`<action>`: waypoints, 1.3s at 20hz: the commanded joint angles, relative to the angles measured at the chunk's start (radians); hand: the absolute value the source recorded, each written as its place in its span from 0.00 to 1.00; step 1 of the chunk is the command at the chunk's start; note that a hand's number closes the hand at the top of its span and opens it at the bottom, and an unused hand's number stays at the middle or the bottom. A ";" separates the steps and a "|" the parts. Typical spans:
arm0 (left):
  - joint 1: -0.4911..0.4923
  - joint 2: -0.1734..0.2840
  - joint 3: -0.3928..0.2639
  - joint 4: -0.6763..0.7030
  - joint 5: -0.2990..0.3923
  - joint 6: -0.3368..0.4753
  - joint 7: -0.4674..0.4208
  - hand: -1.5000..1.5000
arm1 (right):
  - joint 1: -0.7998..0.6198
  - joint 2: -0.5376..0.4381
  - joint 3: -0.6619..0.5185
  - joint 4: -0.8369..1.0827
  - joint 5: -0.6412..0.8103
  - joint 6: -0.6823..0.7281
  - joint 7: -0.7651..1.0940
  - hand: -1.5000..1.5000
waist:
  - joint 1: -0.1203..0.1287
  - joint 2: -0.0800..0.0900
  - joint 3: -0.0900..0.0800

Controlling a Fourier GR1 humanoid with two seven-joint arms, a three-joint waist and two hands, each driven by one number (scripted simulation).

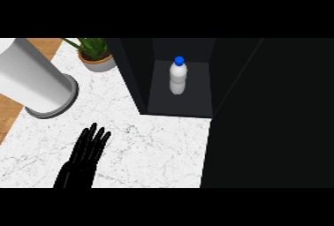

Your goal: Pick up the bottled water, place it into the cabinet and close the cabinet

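**Bottle inside the cabinet; door not yet closed**

The bottled water [177, 76] stands upright on the floor of the open cabinet [179, 106], near the middle of the compartment, its blue cap up; nothing touches it; so I judge the first 2 parts of the task, the pick and the placing, as done.

The left hand [86, 152] lies low at the near left of the marble counter [157, 150], fingers straight and spread, holding nothing, well apart from the cabinet's mouth; it looks at rest rather than reaching. The right hand shows nowhere in the view, so its state cannot be told; a large black panel [274, 114] fills the right side of the view, which I take to be the cabinet's open door or side, though I cannot tell which.

What is left, by my reading, is 1 step: closing the cabinet; the compartment is plainly open towards the near side, with the bottle visible inside.

Elsewhere on the counter, a tall white cylinder [36, 79] stands at the far left, and a potted plant [96, 55] sits just beside the cabinet's left wall; both are clear of the opening.
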 commanded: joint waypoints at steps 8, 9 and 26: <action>0.205 0.236 0.133 -0.106 0.068 -0.191 -0.103 0.00 | -0.183 -0.030 0.191 -0.197 0.111 -0.031 0.289 1.00 | 0.030 0.021 -0.004; 0.232 0.252 0.138 -0.103 0.066 -0.221 -0.127 0.00 | -0.188 -0.039 0.214 -0.206 0.109 -0.028 0.308 1.00 | 0.025 0.018 -0.004; 0.272 0.394 0.239 -0.081 0.117 -0.392 -0.154 0.00 | -0.729 0.083 0.272 0.033 -0.021 0.000 0.599 1.00 | 0.125 0.047 -0.012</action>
